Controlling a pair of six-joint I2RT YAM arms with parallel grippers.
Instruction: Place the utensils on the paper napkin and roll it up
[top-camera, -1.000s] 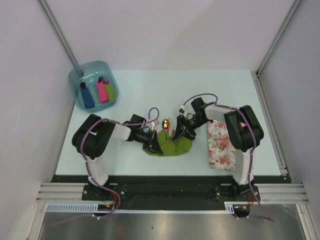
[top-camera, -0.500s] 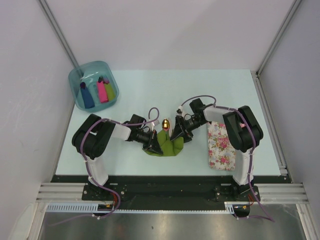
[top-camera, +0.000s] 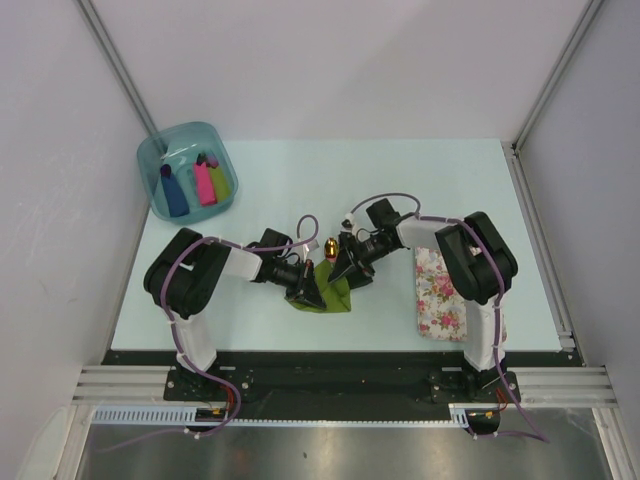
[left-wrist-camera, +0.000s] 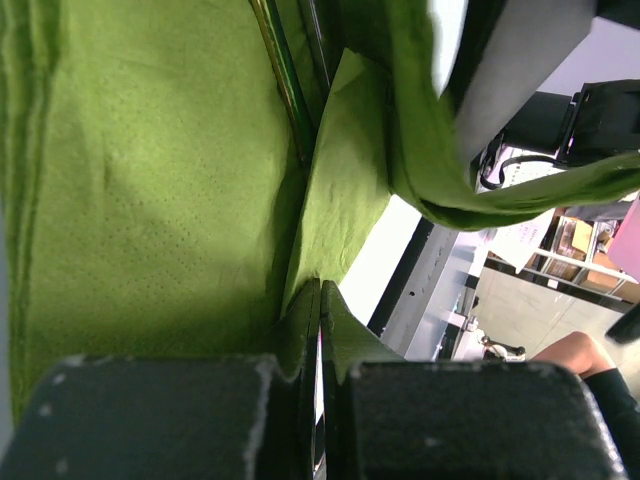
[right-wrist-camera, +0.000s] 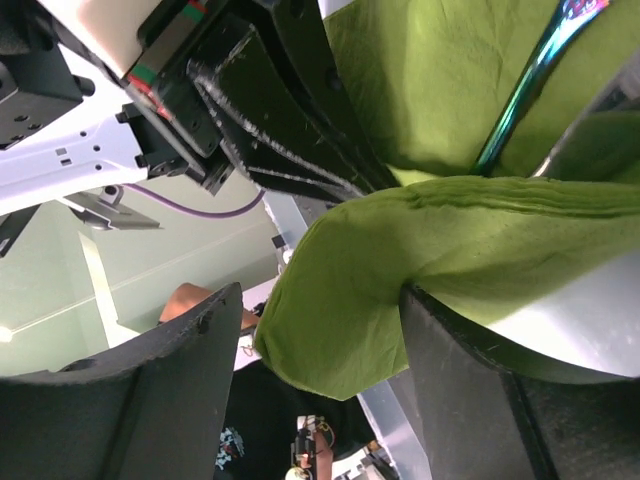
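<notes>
Paper napkin (top-camera: 335, 297) is lying bunched at the middle of the table (top-camera: 300, 190) with a slim utensil (right-wrist-camera: 515, 100) in its fold, the left gripper (left-wrist-camera: 320, 300) pinching its edge between closed fingers and the right gripper (right-wrist-camera: 320, 320) standing wide around a raised fold

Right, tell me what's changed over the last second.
The right arm swept left, folding the napkin's right side over toward the left arm, so the green bundle is narrower. Nothing was newly gripped or released: the left jaws stay shut on the napkin's edge, the right jaws stand open around the fold. Left arm, mat and bin are unchanged.
</notes>
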